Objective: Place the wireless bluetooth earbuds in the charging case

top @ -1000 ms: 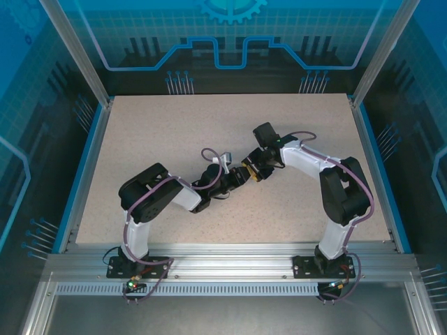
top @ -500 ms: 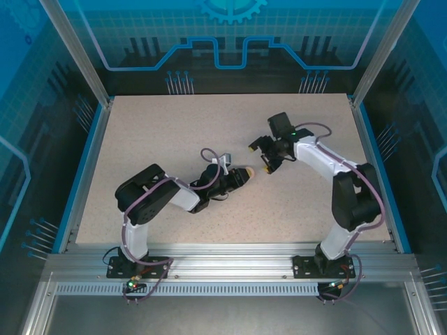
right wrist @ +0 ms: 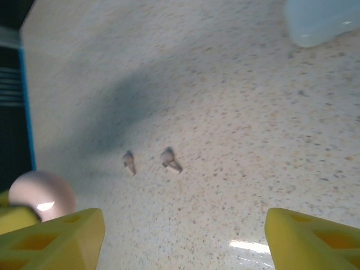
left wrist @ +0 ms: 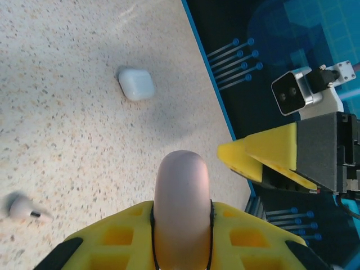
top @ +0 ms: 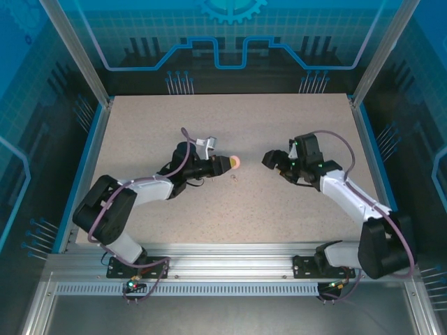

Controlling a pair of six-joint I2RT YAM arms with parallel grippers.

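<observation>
Your left arm [top: 150,188] stretches low and forward, its left yellow-fingered end effector [top: 225,164] clamped around a pale pink rounded piece [left wrist: 181,197]. Opposite it, your right yellow-fingered end effector [top: 274,161] hangs with fingers spread wide.

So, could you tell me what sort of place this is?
Probably a robotics lab test cell: a speckled beige tabletop framed by silver aluminium rails, blue translucent circuit-patterned wall panels, and two bolted-down robot arms.
</observation>
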